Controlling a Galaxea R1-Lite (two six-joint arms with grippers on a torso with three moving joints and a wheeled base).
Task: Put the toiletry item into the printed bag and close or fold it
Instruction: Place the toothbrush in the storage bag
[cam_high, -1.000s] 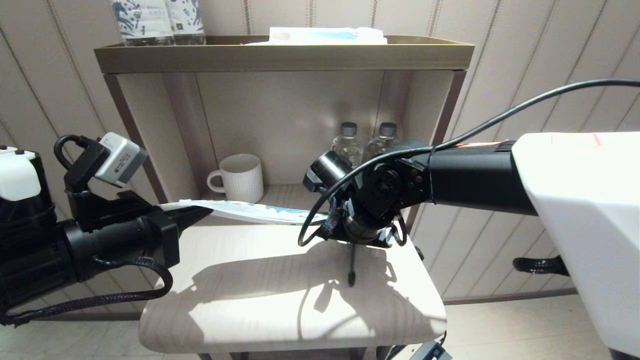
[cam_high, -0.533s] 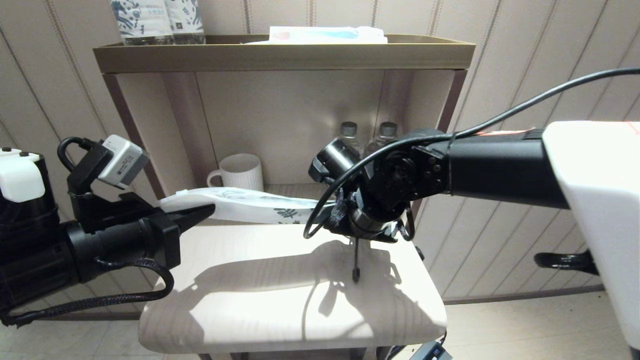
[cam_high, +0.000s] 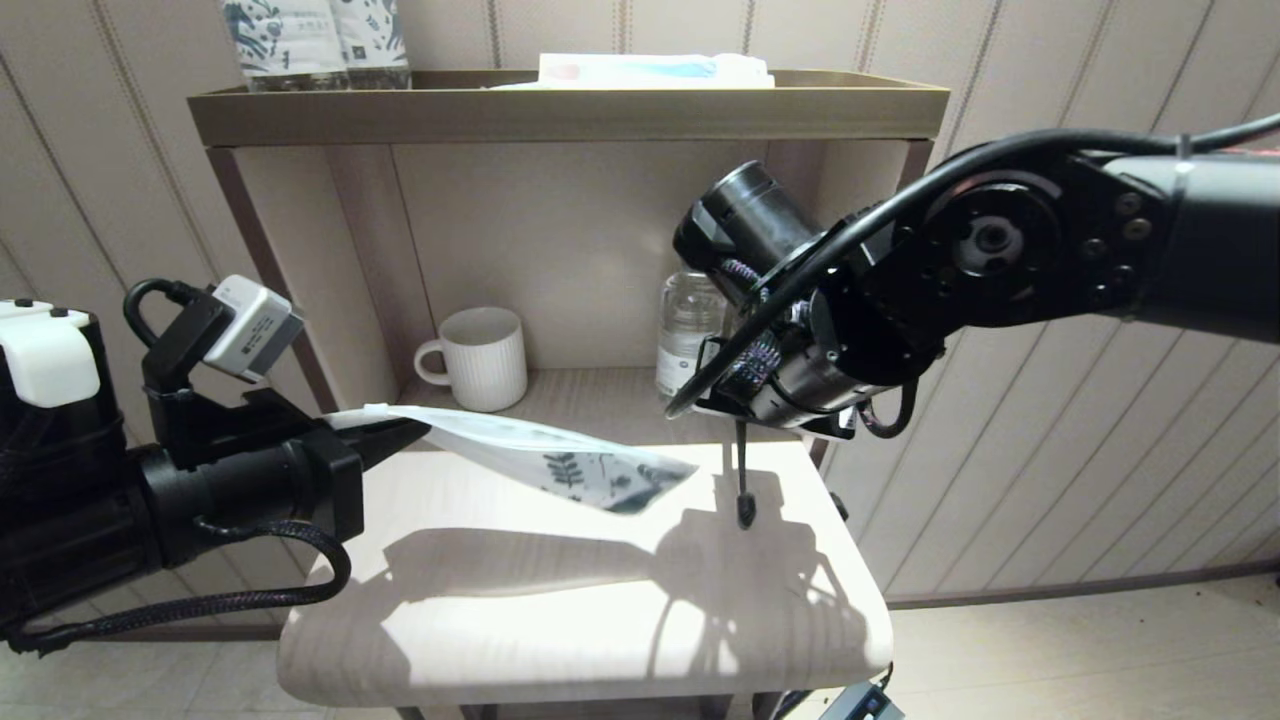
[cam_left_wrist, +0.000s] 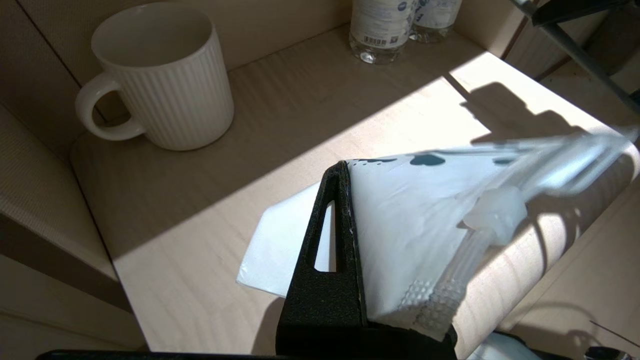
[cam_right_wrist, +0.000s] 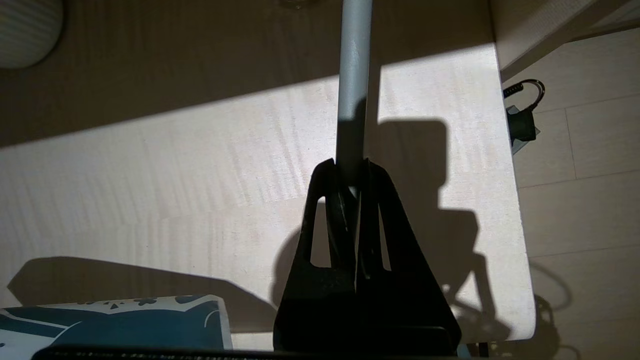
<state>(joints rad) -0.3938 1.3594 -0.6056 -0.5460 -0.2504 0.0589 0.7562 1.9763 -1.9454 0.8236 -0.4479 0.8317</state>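
Sunlit counter (cam_high: 560, 610): your left pincer (cam_high: 400, 436) clenches the printed bag (cam_high: 560, 462), its free end pointing toward the right pincer (cam_high: 742, 440) gripping the toothbrush (cam_right_wrist: 353, 75) hanging down.

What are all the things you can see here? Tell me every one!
toothbrush: one, pale grey, hanging down over the table, outside the bag
printed bag: one, white with teal leaves, held in the air above the table
mug: one, white and ribbed, lower shelf
water bottles: two, clear, back of the lower shelf
printed packs: two, white with dark print, top tray's left
package: one, white and blue, top tray
table: one, pale wood
left hand: black, shut on the printed bag's plain end
right hand: black, shut on the toothbrush
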